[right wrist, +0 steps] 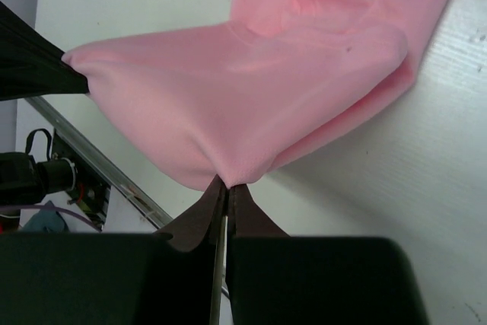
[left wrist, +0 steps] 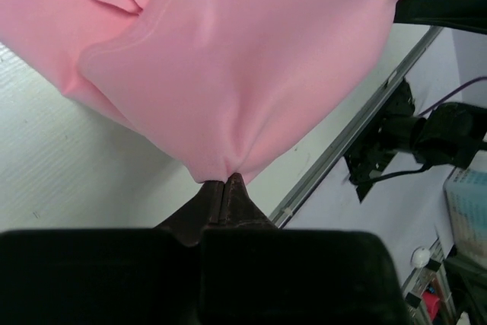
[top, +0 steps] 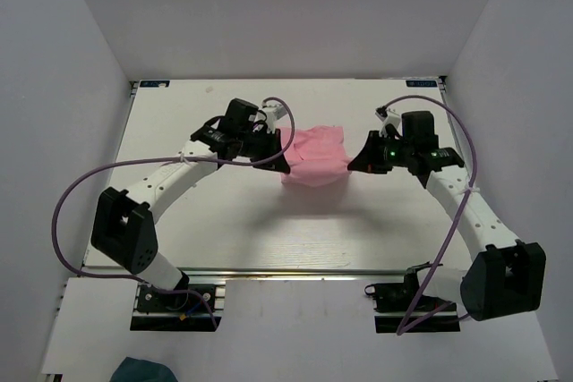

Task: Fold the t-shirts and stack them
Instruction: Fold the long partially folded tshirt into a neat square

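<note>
A light pink t-shirt (top: 315, 157) hangs folded over between my two grippers above the middle of the white table. My left gripper (top: 276, 164) is shut on its left edge. In the left wrist view the cloth (left wrist: 228, 58) bunches into the closed tips of the gripper (left wrist: 225, 180). My right gripper (top: 354, 165) is shut on the right edge. In the right wrist view the cloth (right wrist: 251, 89) is pinched at the tips of the gripper (right wrist: 228, 186). The far part of the shirt rests on the table.
The white table (top: 224, 230) has a metal rail along its near edge (top: 295, 273). A small dark teal cloth (top: 143, 370) lies off the table at the bottom left. White walls close in the back and both sides.
</note>
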Motion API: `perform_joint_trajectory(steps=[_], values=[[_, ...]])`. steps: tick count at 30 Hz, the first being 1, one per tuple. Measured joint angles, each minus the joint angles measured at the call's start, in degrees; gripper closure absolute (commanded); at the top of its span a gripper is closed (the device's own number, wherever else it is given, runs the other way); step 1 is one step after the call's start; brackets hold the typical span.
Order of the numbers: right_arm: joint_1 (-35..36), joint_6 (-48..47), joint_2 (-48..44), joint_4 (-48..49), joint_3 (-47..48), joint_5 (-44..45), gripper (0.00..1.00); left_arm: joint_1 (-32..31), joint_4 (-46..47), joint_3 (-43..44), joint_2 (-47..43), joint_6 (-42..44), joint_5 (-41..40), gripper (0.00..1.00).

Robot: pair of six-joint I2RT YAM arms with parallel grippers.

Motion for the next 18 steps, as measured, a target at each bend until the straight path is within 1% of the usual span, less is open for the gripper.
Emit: perform_joint_trajectory(steps=[5,9,12,18], values=[[-0.04,0.17,4.46,1.79,5.31,-0.50,1.00,0.79,0.09,4.20,0.79,-3.13,-4.04,1.00],[-0.15,0.35,11.23,2.43,10.71,-0.74,1.00,1.22,-0.07,9.16,3.58,-5.99,-10.51,1.00],[-0.28,0.55,17.38,2.99,16.02,-1.46,1.00,1.81,-1.68,15.13,8.31,-7.28,-14.67,1.00],[-1.22,1.66,28.44,3.67,25.05,-2.73,1.00,4.09,-3.34,27.65,20.59,-8.46,-18.80,1.00]])
